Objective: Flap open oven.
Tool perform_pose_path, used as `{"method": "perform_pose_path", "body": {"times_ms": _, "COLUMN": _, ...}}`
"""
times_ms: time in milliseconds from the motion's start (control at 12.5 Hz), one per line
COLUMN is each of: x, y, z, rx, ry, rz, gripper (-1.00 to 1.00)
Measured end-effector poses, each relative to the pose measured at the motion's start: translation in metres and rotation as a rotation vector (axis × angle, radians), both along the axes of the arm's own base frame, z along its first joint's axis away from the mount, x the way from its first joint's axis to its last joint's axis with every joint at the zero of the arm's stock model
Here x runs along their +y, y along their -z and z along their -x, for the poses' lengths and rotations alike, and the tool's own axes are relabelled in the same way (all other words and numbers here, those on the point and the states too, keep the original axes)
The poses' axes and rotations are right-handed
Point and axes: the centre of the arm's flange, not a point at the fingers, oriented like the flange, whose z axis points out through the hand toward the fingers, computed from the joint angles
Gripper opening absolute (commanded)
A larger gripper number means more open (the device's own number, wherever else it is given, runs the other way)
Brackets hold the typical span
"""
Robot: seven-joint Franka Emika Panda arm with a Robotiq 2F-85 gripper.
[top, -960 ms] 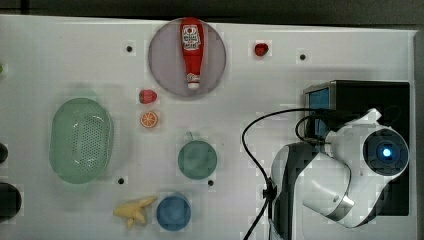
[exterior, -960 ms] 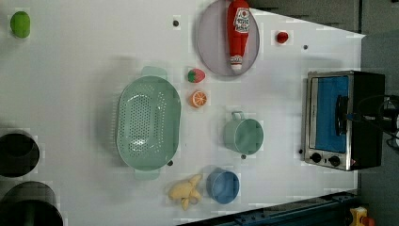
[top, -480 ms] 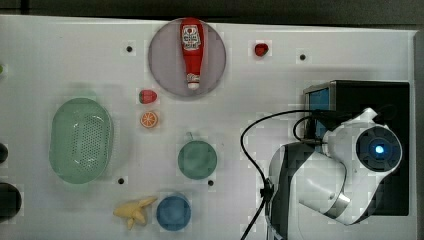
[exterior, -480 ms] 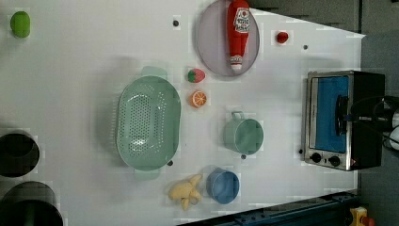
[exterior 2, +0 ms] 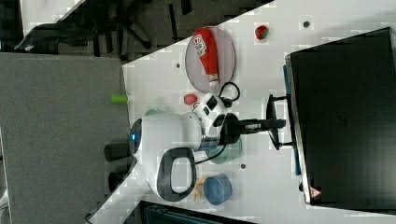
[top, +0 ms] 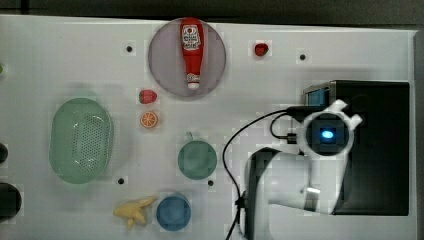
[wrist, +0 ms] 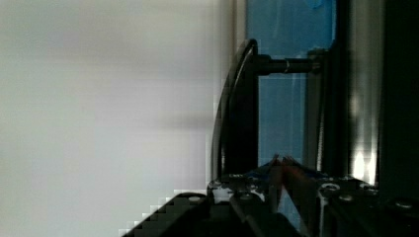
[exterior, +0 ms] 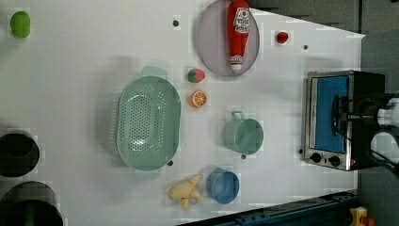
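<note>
The black oven (top: 375,150) stands at the top view's right edge of the white table. Its blue glass door (exterior: 329,117) has begun to tip open from the silver frame, with two black knobs (exterior: 324,159) beside it. My gripper (exterior 2: 276,123) points nearly straight down, closed on the metal bar handle (exterior 2: 271,122) and its tip overlaps the bar's middle. In the wrist view the handle (wrist: 242,108) runs close ahead of the blue glass (wrist: 286,29). From above, my wrist (top: 327,134) covers the oven's front and the handle.
A ketchup bottle (top: 191,50) lies on a grey plate (top: 165,65). A green colander (top: 80,140), green cup (top: 197,159), blue bowl (top: 173,212), yellow toy (top: 132,211), strawberry (top: 147,96) and orange slice (top: 148,119) lie at the top view's left of my arm.
My arm has moved only a little in the top view, keeping the gripper at the handle. The door has started to open.
</note>
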Motion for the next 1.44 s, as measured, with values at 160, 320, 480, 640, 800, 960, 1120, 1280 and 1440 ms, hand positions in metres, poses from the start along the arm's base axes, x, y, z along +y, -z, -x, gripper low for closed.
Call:
{"method": "perform_pose_path", "body": {"times_ms": 160, "x": 0.027, "y": 0.009, "z": -0.004, "rx": 0.019, "ry": -0.031, "rz": 0.074, "gripper": -0.65}}
{"method": "perform_pose_path", "body": {"times_ms": 320, "x": 0.055, "y": 0.022, "z": -0.01, "rx": 0.029, "ry": -0.075, "rz": 0.149, "gripper": -0.65}}
{"method": "perform_pose_path", "body": {"times_ms": 480, "x": 0.083, "y": 0.044, "z": -0.014, "rx": 0.044, "ry": -0.087, "rz": 0.193, "gripper": -0.65}}
{"method": "perform_pose_path", "body": {"times_ms": 640, "x": 0.112, "y": 0.072, "z": -0.016, "rx": 0.051, "ry": -0.091, "rz": 0.231, "gripper": -0.65}}
{"method": "perform_pose_path", "body": {"times_ms": 800, "x": 0.14, "y": 0.105, "z": -0.013, "rx": 0.051, "ry": -0.069, "rz": 0.266, "gripper": -0.65}}
{"method": "perform_pose_path", "body": {"times_ms": 960, "x": 0.166, "y": 0.141, "z": -0.005, "rx": 0.062, "ry": -0.102, "rz": 0.351, "gripper": -0.65}}
{"method": "perform_pose_path", "body": {"times_ms": 1120, "x": 0.186, "y": 0.174, "z": 0.0, "rx": 0.071, "ry": -0.128, "rz": 0.405, "gripper": -0.65}}
{"method": "perform_pose_path", "body": {"times_ms": 1280, "x": 0.197, "y": 0.201, "z": 0.009, "rx": 0.087, "ry": -0.117, "rz": 0.416, "gripper": -0.65}}
{"method": "perform_pose_path", "body": {"times_ms": 1440, "x": 0.2, "y": 0.204, "z": 0.007, "rx": 0.075, "ry": -0.111, "rz": 0.428, "gripper": -0.65}}
